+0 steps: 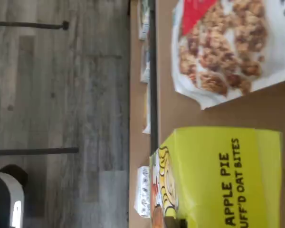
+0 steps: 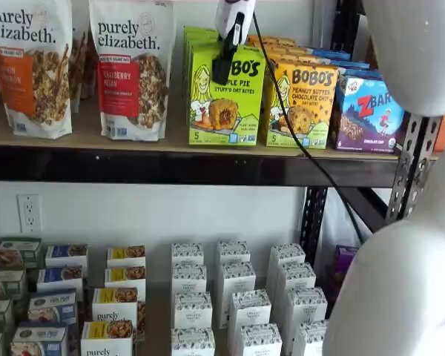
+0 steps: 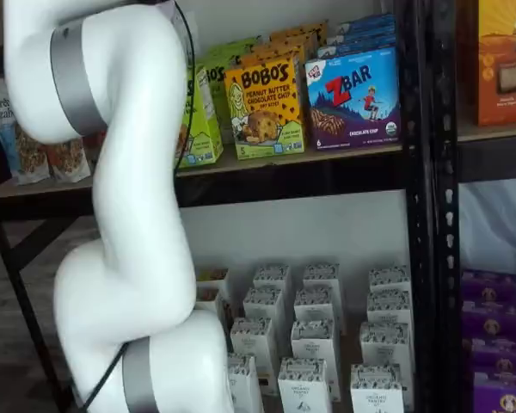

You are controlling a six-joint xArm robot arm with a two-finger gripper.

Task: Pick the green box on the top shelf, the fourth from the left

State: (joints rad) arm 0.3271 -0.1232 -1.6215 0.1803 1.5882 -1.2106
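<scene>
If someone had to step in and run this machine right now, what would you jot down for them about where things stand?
Gripper: hangs in front of the green box's upper face in a shelf view; its black fingers show side-on, so I cannot tell whether the jaws are open.
Green box: upright at the front of the top shelf, between the Purely Elizabeth bag and the yellow-orange Bobo's carton.
Done: approach.
Left: grip the box, draw it off the shelf.

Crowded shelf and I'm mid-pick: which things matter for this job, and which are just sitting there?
Job:
green box
top shelf
gripper, fingers in front of the box

Bystanders:
peanut butter carton
ZBar box
granola bags
small white cartons below
</scene>
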